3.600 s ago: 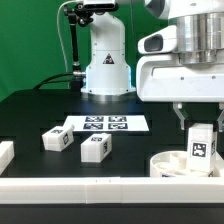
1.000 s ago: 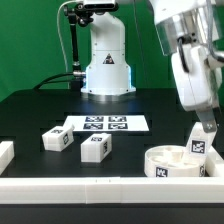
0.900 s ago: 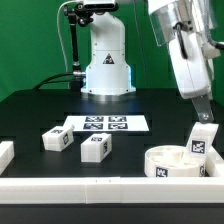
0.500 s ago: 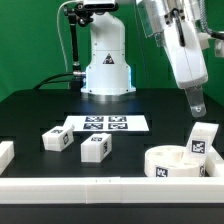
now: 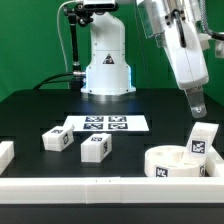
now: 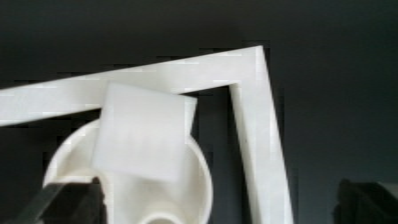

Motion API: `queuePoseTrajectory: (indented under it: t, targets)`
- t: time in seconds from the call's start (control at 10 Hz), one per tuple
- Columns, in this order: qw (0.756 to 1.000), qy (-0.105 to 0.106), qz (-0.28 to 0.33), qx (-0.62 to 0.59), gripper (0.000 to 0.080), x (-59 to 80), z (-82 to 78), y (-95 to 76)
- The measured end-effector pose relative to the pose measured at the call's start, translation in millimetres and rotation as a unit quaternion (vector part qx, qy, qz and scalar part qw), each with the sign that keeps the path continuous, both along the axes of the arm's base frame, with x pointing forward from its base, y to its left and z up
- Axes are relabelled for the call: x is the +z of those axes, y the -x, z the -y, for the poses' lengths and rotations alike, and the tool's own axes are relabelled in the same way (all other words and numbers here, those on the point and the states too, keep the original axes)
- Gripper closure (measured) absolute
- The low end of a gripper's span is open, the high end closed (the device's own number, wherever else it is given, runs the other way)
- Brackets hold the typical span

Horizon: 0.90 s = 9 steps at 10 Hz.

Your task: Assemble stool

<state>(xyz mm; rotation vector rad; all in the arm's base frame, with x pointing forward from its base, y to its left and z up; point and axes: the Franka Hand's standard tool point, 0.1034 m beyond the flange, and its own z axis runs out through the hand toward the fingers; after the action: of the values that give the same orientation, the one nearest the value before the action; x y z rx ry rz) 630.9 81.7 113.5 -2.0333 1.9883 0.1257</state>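
Three small blocky legs and one short ring-shaped seat make up my white plastic set, all matte, hard-edged and marked with black-and-white square tags. The seat (image 5: 168, 160) lies flat on the black surface (image 5: 40, 110) toward the exterior view's right, close against the white raised rail (image 5: 90, 188) along the near edge. It is a low round ring with a smooth wall and a tag on the side facing the camera. The tilted leg (image 5: 201, 140) is a rectangular block with a tag on its front, and it leans at the seat's right side, touching it. Whether it sits in a socket I cannot tell. The first loose leg (image 5: 54, 140) and the second loose leg (image 5: 95, 148) lie near each other toward the exterior view's left, well apart from the seat, in front of the marker board (image 5: 105, 124). My gripper (image 5: 196, 105) hangs just above the tilted leg with a gap between fingertip and block top. Its jaws are spread wide and grasp nothing. In the wrist view the tilted leg (image 6: 146, 140) shows as a pale, smooth, blurred slab rising from the seat's curve (image 6: 63, 165), with the rail's square corner (image 6: 249, 85) beyond it. At the back, my glossy white arm base (image 5: 107, 65) stands before a green backdrop (image 5: 30, 40).
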Motion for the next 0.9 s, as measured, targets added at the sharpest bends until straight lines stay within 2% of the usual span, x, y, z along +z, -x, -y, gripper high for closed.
queuePoseTrajectory:
  t: [0.1,0.3,0.4,0.5,0.7,0.9]
  targets:
    - [0.999,0.007,0.009,0.03,0.015,-1.7,13.7,0.5]
    - [0.993,0.029,0.045,0.105,0.015,-8.0,58.8,2.4]
    - [0.992,0.034,0.048,0.111,0.015,-10.4,77.2,3.1]
    - [0.992,0.037,0.049,0.109,0.015,-12.2,85.3,3.1]
    - [0.991,0.038,0.051,0.12,0.015,-12.4,80.8,3.1]
    - [0.977,0.051,0.068,0.194,0.015,-13.7,81.6,3.5]
